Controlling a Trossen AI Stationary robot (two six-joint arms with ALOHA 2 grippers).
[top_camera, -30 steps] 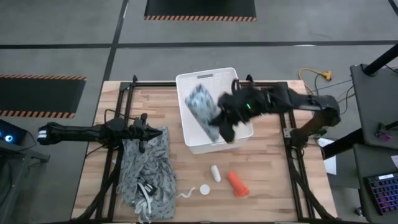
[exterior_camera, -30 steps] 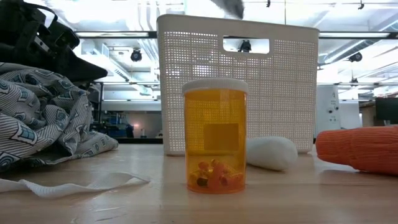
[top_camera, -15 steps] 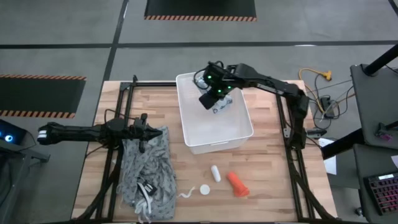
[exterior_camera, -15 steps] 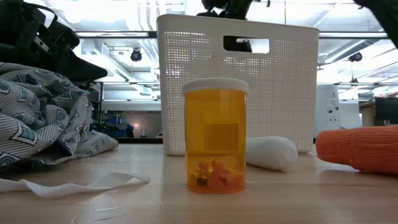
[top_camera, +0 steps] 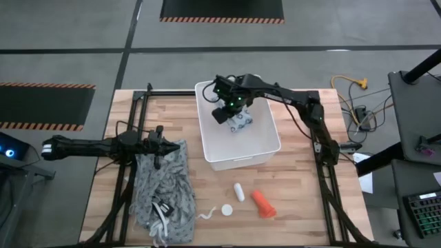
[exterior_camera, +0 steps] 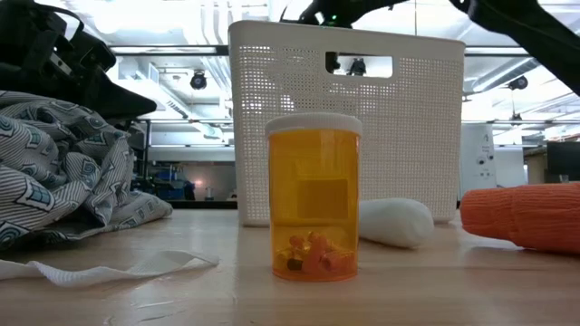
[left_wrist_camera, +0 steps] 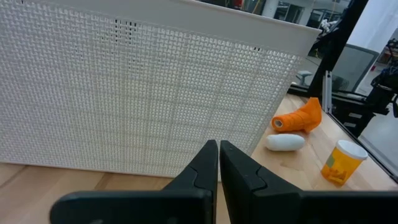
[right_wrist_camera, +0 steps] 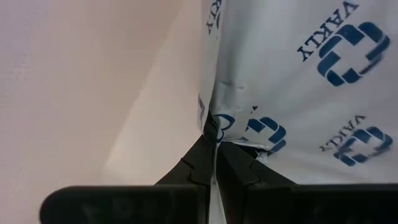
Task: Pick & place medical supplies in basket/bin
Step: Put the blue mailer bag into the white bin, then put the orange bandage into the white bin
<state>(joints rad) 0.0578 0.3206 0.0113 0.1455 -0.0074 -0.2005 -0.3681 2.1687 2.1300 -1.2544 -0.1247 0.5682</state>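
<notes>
arms: dark, slim | right wrist: green light | fingers: black

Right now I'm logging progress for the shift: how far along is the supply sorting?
Nothing is fully placed yet. In hand: the right gripper sits inside the white bin, jaws pinched on the printed packet, not yet released. Left on the table: the orange roll, the small white piece and the white-capped pill bottle. The left gripper waits over the patterned cloth.
</notes>
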